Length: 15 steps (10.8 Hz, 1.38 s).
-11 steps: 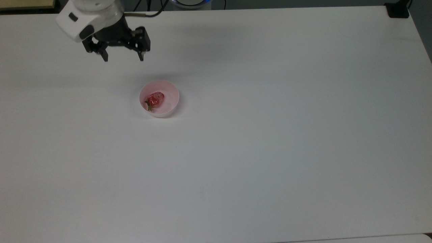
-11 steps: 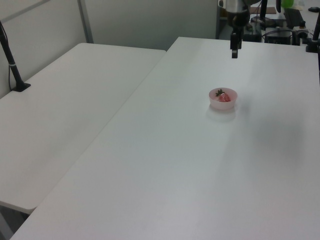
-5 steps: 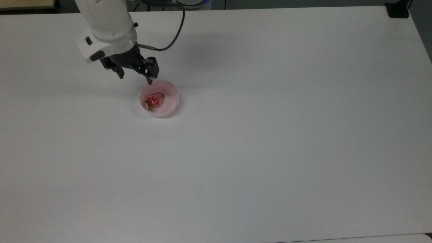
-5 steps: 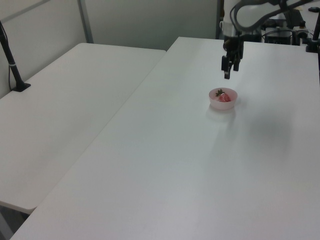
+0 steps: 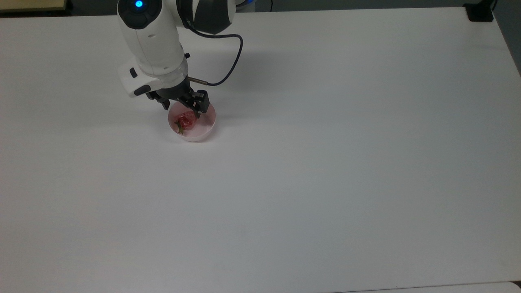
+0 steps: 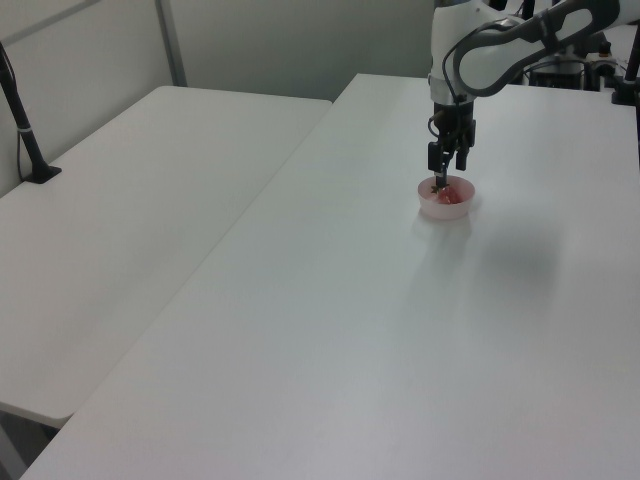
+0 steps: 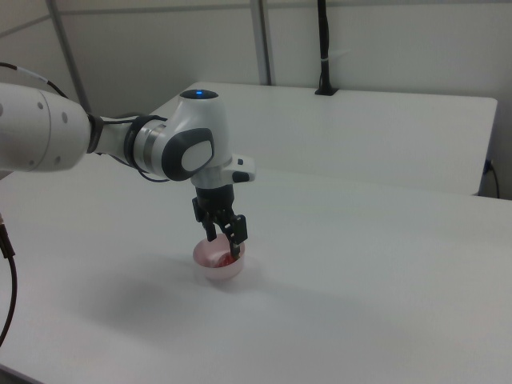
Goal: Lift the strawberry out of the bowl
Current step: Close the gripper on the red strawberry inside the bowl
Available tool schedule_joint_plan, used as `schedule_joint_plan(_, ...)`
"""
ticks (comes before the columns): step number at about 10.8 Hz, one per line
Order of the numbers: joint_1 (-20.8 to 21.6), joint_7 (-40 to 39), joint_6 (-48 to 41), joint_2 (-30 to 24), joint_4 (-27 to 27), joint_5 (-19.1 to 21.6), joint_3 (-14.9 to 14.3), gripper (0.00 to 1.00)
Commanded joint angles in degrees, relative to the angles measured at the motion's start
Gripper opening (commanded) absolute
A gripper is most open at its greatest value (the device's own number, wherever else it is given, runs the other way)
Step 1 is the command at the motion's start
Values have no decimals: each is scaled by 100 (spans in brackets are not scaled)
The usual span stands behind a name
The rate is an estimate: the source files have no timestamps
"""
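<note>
Where your arm (image 5: 152,40) reaches in from the top view's upper left, its last white link points steeply down at the table (image 5: 325,162), blue light on top, a dark cable looping off the wrist.

Gripper (image 5: 182,110): black, two fingers, spread apart, holding nothing. You have it hanging low over the bowl (image 5: 205,128); in the right view the fingertips (image 7: 238,254) dip inside the rim. In the top view one finger sits at the bowl's upper right, just beside the strawberry; the other is over the upper-left rim.

Strawberry (image 5: 186,120): red, green stem toward the top view's lower left, lying in the bowl. Whether a finger touches it, you cannot tell.

Bowl, left view (image 6: 447,208): pale pink, upright on the table, gripper (image 6: 441,180) directly above.
</note>
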Motion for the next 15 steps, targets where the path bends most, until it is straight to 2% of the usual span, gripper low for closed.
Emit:
schedule_joint_plan(1,120,261,351,71,-166,51,-6,80)
schedule_joint_plan(5,129,376,457,186,-175,25,3,75)
schedule_joint_plan(8,137,376,457,177,-368,-335,3,75)
schedule_joint_plan(11,137,376,483,273,-377,-414,99,75)
schedule_joint_plan(12,129,393,544,282,-377,-432,99,72)
schedule_joint_plan(15,111,411,545,282,-342,-432,99,51)
